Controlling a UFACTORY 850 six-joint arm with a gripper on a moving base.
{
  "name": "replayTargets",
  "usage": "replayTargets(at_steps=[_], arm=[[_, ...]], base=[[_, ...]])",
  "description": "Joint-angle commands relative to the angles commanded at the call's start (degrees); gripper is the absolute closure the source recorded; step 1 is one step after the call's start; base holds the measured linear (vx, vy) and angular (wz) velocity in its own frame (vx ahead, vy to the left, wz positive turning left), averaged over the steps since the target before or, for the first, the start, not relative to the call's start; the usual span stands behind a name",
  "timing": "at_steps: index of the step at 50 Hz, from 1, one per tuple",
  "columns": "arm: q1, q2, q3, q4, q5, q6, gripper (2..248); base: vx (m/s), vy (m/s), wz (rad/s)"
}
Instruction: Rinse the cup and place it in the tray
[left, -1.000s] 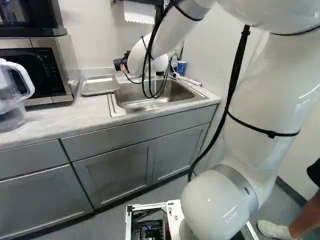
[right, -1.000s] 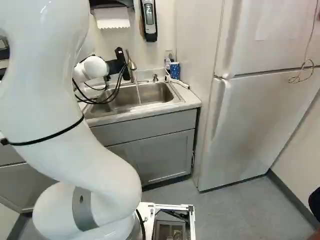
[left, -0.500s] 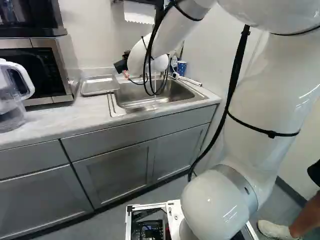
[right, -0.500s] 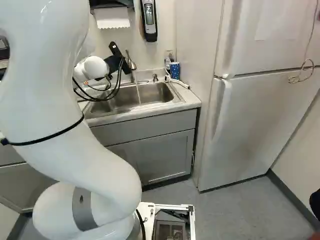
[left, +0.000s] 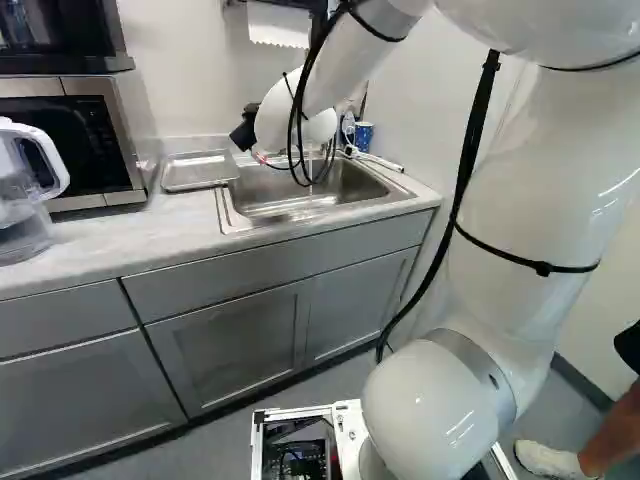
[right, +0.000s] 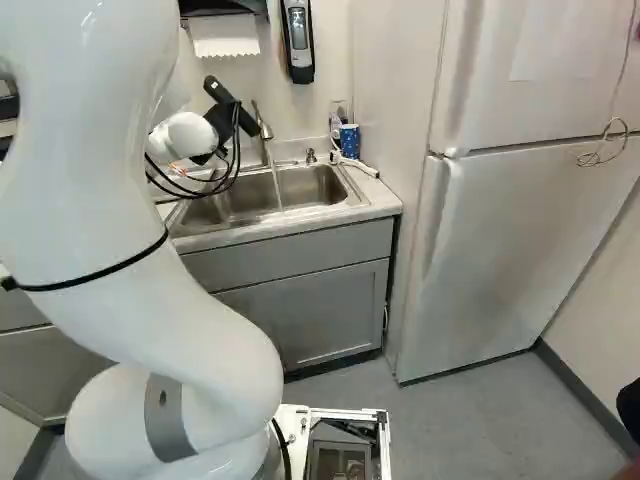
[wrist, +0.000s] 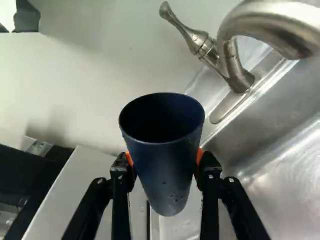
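The black two-fingered gripper (right: 222, 120) is grasping a droplet-speckled dark-blue cup (wrist: 167, 160); clear water (right: 275, 180) is running into the stainless-steel sink (right: 318, 184).

The tapered navy-blue cup (wrist: 165, 155) looks like matt plastic, beaded with droplets. The curved faucet (wrist: 265, 22) is satiny metal; the steel sink (right: 250, 200) shines, scuffed inside. Flat grey cabinet doors (left: 230, 345) look smooth; the paper towel (right: 224, 36) has a ragged edge.

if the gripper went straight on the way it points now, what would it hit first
Probably the wall near the sink, with the held cup touching first, though depth is unclear.
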Motion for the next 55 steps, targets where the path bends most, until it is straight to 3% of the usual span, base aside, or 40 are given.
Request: replayTargets(at_steps=[55], arm=[[0.00, 0.00, 0.00, 0.00, 0.00, -33.13, 125]], base=[[0.000, 0.000, 0.000]])
